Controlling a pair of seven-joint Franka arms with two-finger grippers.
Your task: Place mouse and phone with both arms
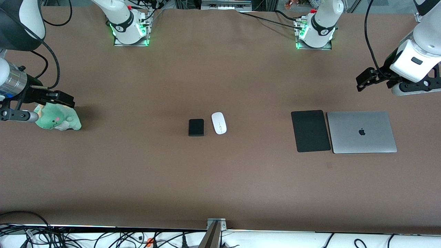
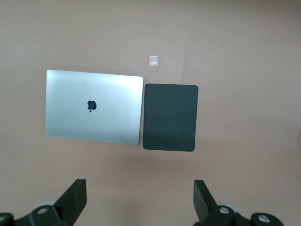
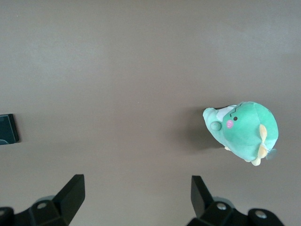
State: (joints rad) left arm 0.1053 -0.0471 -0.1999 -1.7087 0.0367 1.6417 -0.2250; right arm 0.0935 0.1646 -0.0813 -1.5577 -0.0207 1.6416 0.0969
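Note:
The white mouse (image 1: 218,123) and the black phone (image 1: 196,127) lie side by side at the middle of the table, the phone toward the right arm's end. An edge of the phone shows in the right wrist view (image 3: 8,128). My right gripper (image 1: 67,101) (image 3: 136,195) is open and empty, up over the table beside a green plush toy. My left gripper (image 1: 361,81) (image 2: 139,197) is open and empty, up over the table at the left arm's end, near the laptop and mouse pad. Neither gripper is near the mouse or the phone.
A flat black mouse pad (image 1: 310,131) (image 2: 170,117) lies against a closed silver laptop (image 1: 361,132) (image 2: 94,107) toward the left arm's end. A green plush toy (image 1: 58,119) (image 3: 242,129) sits toward the right arm's end. A small tape square (image 2: 153,60) lies near the pad.

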